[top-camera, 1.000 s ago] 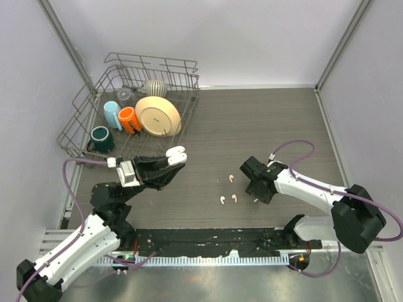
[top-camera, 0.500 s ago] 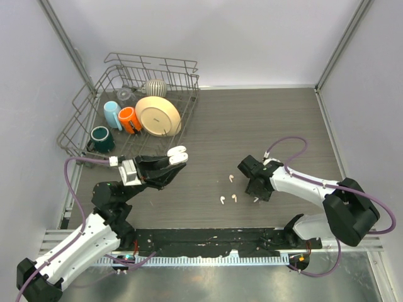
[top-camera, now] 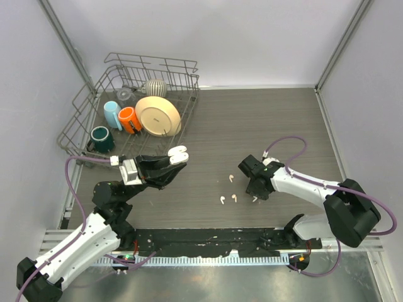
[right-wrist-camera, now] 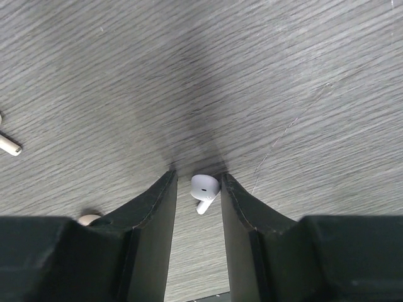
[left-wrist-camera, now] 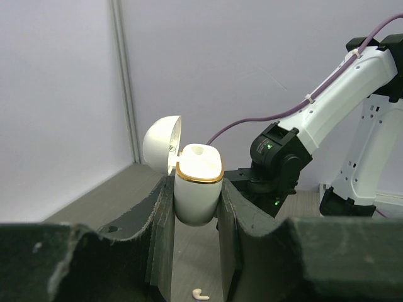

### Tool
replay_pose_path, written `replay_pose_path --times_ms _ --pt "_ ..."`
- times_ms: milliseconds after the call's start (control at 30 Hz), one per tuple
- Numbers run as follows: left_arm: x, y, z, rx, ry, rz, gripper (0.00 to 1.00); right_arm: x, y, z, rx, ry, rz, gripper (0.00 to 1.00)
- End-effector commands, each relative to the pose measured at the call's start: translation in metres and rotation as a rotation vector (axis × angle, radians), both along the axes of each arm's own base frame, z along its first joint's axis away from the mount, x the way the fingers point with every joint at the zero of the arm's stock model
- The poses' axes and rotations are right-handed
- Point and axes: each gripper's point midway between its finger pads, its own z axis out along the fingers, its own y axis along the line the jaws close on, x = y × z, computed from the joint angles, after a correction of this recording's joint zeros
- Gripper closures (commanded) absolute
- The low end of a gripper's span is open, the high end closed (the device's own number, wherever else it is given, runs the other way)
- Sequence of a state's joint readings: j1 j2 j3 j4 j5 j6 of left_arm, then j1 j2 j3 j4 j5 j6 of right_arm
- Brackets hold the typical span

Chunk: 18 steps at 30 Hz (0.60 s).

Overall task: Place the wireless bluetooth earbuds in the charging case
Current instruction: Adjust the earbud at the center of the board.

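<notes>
My left gripper is shut on the white charging case and holds it upright above the table. In the left wrist view the case has a gold rim and its lid is swung open. My right gripper is down at the table with its jaws open around one white earbud. The earbud lies against the right finger, with a gap to the left finger. Three more earbuds lie on the table to its left: one, another and a third.
A wire dish rack at the back left holds a cream plate, an orange mug, a blue cup and a dark green mug. Walls close in on both sides and at the back.
My right gripper has shifted slightly left and settled lower, around the earbud. The left arm with the case has hardly moved.
</notes>
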State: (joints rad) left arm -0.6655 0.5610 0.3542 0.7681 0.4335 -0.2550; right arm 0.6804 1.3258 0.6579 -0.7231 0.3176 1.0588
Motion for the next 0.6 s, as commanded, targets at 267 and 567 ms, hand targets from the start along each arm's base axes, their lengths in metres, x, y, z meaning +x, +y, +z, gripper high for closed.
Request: replay_pose_path --times_ms 267,567 --pt "-0.0019 0.0022 0.0082 -0.026 -0.017 0.0 1.0 -0.0107 -0.0043 -0.0095 0.007 0.025 0.037 0.64" --pt "-0.0017 0.0019 0.0069 -0.024 -0.011 -0.002 1.0 -0.0132 -0.0052 -0.0114 0.002 0.032 0.099 0.63"
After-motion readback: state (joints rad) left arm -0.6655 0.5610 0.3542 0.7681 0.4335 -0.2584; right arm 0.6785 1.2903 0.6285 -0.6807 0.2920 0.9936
